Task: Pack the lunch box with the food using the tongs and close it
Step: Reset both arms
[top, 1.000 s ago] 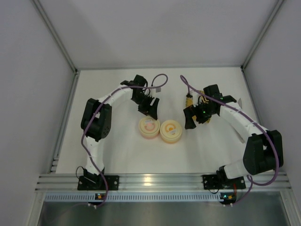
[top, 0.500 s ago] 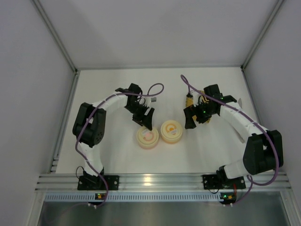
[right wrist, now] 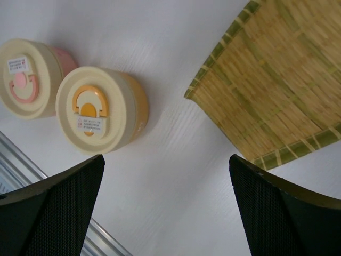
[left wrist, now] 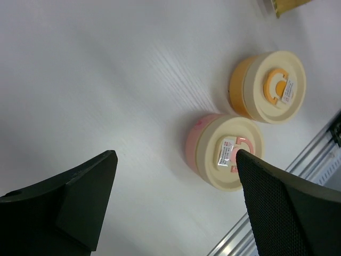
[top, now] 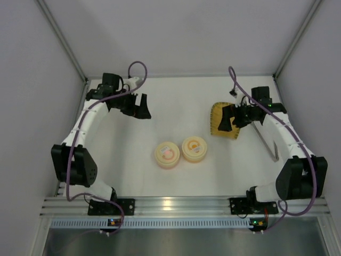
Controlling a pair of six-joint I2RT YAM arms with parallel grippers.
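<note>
Two round lunch boxes stand side by side mid-table, each under a cream lid: a pink one [top: 167,154] [left wrist: 224,152] [right wrist: 29,77] and an orange one [top: 194,149] [left wrist: 269,85] [right wrist: 101,109]. The tongs [top: 267,143] lie on the table at the right, beside the right forearm. My left gripper [top: 143,112] [left wrist: 176,154] hangs open and empty over the back left, well away from the boxes. Over the near edge of the yellow woven tray [top: 218,114] [right wrist: 277,85], my right gripper [top: 228,127] [right wrist: 165,157] is open and empty. No food shows; the visible part of the tray is bare.
White walls close in the table at the left, back and right. An aluminium rail [top: 176,205] runs along the near edge, carrying both arm bases. Purple cables loop above each wrist.
The left arm has swung from beside the pink box to the back left, its jaws opening wider. The right arm has drawn back to the right, uncovering the tray and tongs.
</note>
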